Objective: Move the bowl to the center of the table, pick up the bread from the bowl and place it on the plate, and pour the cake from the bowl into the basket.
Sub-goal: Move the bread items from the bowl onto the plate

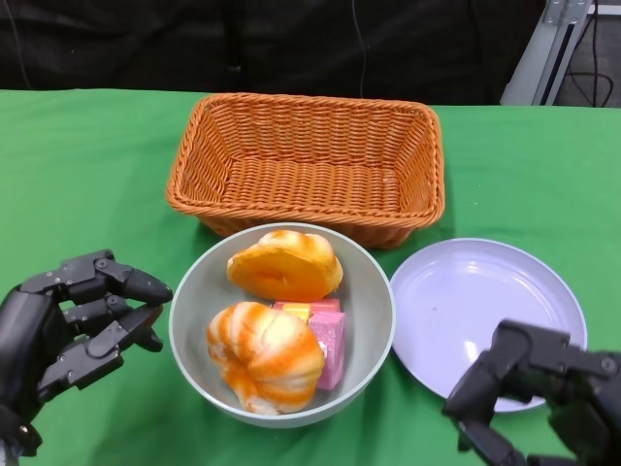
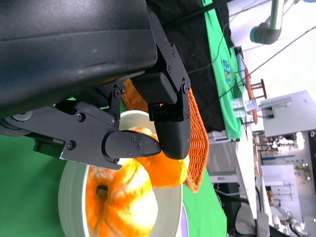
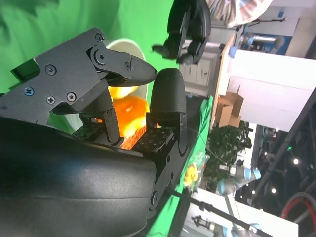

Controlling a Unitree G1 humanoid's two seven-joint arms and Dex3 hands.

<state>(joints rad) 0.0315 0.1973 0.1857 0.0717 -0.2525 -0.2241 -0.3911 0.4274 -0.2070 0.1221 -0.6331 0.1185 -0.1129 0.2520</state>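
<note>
Green tabletop [image 1: 87, 175]: left hand [image 1: 68, 325] and right hand [image 1: 539, 388] flank the bowl [image 1: 374, 325], fingers closed, holding nothing.

Non-task items, head view:
- Green cloth [image 1: 78, 175], spread flat over the whole work surface.
- Black curtain [image 1: 291, 44], hung along the far edge of the cloth.
- Grey metal frame [image 1: 553, 49], slanted, at the far right corner, beyond the cloth.

Non-task items, right wrist view (background, well apart from the work surface):
- Cardboard boxes [image 3: 228, 106], stacked against a white partition [image 3: 274, 94].
- Leafy plant [image 3: 224, 145], just beside the boxes.
- Grey jointed arm with blue bands [image 3: 237, 175], near the plant.
- Striped fabric [image 3: 237, 10] at the frame edge; not identifiable further.
</note>
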